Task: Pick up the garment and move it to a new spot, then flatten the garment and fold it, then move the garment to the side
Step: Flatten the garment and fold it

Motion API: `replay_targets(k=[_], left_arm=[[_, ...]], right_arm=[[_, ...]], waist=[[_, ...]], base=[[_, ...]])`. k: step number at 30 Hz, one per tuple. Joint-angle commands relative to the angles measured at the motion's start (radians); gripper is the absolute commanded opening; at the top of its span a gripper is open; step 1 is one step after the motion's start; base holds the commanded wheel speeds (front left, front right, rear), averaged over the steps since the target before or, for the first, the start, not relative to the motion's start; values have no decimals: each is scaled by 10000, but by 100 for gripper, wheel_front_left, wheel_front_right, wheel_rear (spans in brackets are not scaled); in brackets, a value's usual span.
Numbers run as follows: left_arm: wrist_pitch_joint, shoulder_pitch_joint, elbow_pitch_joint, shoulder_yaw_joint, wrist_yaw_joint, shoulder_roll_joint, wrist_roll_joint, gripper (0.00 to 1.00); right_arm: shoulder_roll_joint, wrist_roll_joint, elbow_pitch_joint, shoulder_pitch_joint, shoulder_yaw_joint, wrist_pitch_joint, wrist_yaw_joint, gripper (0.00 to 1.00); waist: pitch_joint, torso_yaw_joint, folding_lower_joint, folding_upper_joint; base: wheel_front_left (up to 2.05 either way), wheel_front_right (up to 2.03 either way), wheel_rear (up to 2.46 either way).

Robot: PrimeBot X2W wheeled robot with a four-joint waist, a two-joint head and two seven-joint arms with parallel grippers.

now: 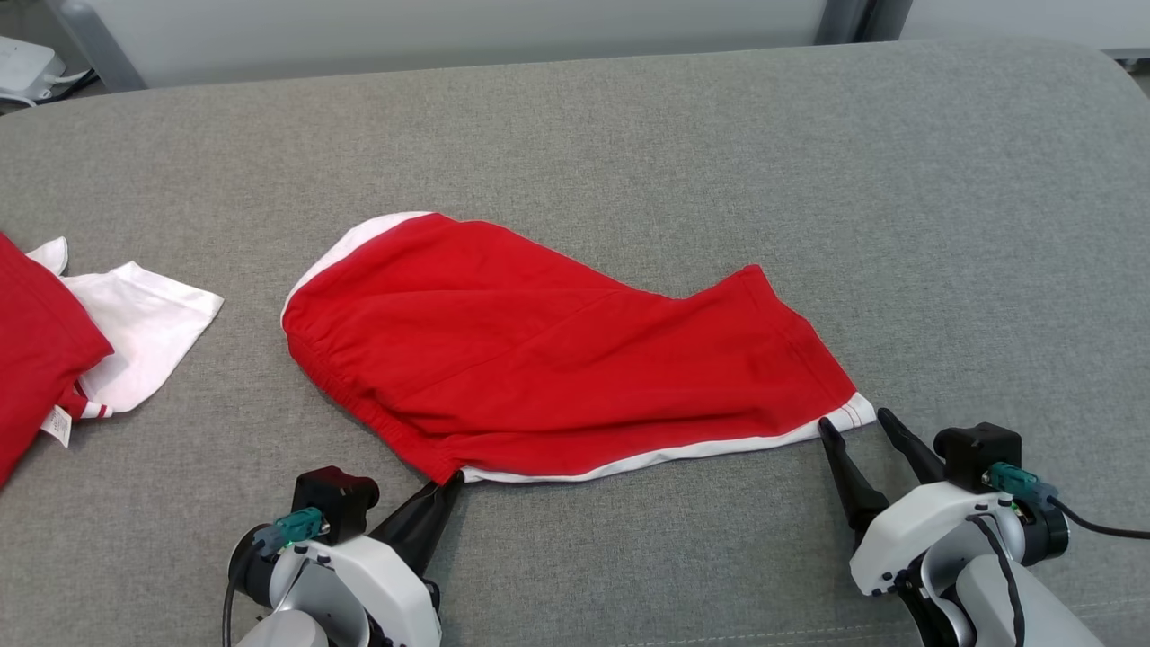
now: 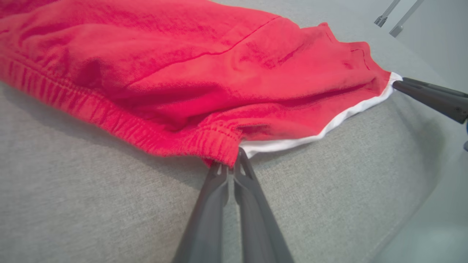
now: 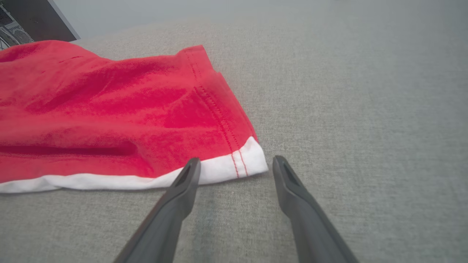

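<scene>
The garment (image 1: 557,350) is a pair of red shorts with white trim, lying spread on the grey cushioned surface (image 1: 683,144). My left gripper (image 1: 446,483) is shut on the garment's near waistband corner (image 2: 223,151), fingers pinched together at the fabric edge. My right gripper (image 1: 853,422) stands open at the white hem corner (image 3: 241,164), with the corner between its fingertips. That hem corner lies flat on the surface, in the gap between my right fingers. The right gripper's fingers (image 2: 431,96) also show at the right edge of the left wrist view.
Another red and white piece of clothing (image 1: 81,346) lies at the left edge of the surface. Beyond the far edge stands a pale wall with a white device (image 1: 22,67) at the top left. Bare grey surface stretches to the right and behind the garment.
</scene>
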Motion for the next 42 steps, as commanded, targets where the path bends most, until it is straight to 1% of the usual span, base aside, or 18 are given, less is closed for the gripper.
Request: replay_targets(k=[1,10,13,18,22,31,36,37,42], left_arm=[[8,-358,-218,303,15,166,-38,0],[-67,-454,-147,270,22,124,-75,0],[-100,-475,-75,267,27,121,-90,0],[-181,-425,44,332,66,145,-166,0],[-226,-341,159,390,86,187,-265,0],[-307,-16,325,492,153,285,-498,0],[-294,103,390,503,155,321,-605,0],[-300,159,435,490,143,314,-644,0],[-305,316,537,433,115,278,-735,0]], right_arm=[[-43,103,-14,-232,220,-87,69,100],[-165,296,408,-593,359,-187,69,100],[-231,315,263,-565,251,-227,69,100],[-265,249,-313,-352,40,-257,69,100],[-302,-31,-1354,82,-407,-264,69,100],[-146,-936,-4374,1556,-1528,-266,69,100],[-182,-1363,-5817,2234,-1628,-267,69,100],[-229,-1525,-6284,2545,-1627,-267,69,100],[-286,-1839,-7193,3363,-1737,-267,69,100]], waist=[[-1,19,0,0],[50,-1,0,0],[27,-55,0,0],[-105,-230,0,0],[-304,-415,0,0],[-764,-890,0,0],[-1012,-1018,0,0],[-1142,-1032,0,0],[-1433,-1017,0,0]], base=[[0,0,0],[0,0,0],[0,0,0],[0,0,0],[0,0,0],[0,0,0],[0,0,0],[0,0,0],[0,0,0]])
